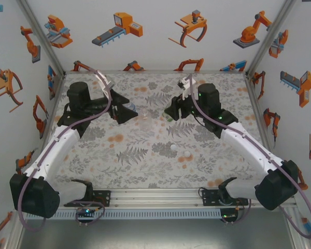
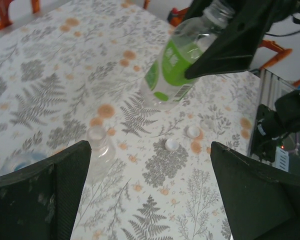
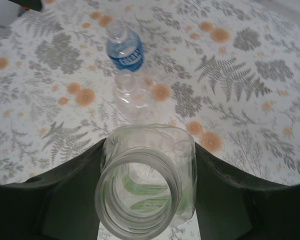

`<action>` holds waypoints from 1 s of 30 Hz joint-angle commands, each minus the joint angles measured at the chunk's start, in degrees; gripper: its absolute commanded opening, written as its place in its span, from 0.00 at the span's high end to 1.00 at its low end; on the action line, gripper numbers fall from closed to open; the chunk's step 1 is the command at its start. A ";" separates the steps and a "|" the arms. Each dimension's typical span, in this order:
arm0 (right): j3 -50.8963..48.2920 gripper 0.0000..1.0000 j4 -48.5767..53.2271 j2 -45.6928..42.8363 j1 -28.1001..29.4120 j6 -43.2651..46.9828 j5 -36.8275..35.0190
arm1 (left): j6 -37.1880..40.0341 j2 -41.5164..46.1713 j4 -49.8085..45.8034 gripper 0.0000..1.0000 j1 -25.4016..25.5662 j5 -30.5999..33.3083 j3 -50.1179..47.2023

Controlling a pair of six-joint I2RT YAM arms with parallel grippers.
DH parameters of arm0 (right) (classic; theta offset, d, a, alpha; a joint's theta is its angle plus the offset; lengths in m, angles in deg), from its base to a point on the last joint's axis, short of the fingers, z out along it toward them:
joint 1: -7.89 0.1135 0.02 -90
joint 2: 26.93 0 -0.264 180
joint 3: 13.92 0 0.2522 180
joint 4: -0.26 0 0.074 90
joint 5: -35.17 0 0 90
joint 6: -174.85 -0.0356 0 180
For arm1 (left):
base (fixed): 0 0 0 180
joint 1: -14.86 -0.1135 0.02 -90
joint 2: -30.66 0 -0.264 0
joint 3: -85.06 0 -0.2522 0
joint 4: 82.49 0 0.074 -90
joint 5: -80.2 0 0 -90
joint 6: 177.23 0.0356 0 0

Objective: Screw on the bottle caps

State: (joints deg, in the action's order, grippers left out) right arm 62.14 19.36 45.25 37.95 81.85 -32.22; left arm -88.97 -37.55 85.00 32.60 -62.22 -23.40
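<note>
1. Two white caps (image 1: 172, 147) lie close together on the bench (image 1: 119, 166).
2. The clear bottle (image 1: 145, 123) stands in the middle.
3. The right claw (image 3: 146, 167) grips the green bottle (image 2: 172, 70).
4. The left claw (image 2: 150, 150) is wide open and empty, by the blue-label bottle (image 3: 125, 51).

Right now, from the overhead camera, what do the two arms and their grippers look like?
Both the left arm and right arm have white link shells with black joint housings. A mauve cable runs along each. The left gripper and right gripper are black, with broad wedge-shaped matte fingers.
</note>
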 commanded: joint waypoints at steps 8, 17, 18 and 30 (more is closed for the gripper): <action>5.72 0.67 -3.96 -3.62 -0.18 -2.44 21.62 | 8.49 -2.14 4.96 0.04 8.47 -6.81 6.67; 5.97 0.73 -11.50 -2.94 -0.18 -9.12 29.40 | 10.71 -8.73 3.38 0.06 15.48 -5.78 11.53; 5.83 0.73 -12.13 -3.08 -0.19 -9.54 29.67 | 10.55 -9.29 3.85 0.07 16.11 -5.80 11.73; 4.19 0.73 -15.96 -3.97 -0.09 -11.74 31.18 | 8.61 -15.06 4.32 0.32 21.95 -8.13 15.86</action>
State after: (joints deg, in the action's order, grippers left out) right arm 66.23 6.69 42.50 37.71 71.25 -2.95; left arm -80.31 -52.15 88.76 53.82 -68.28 -9.88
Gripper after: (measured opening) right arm 0.567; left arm 0.691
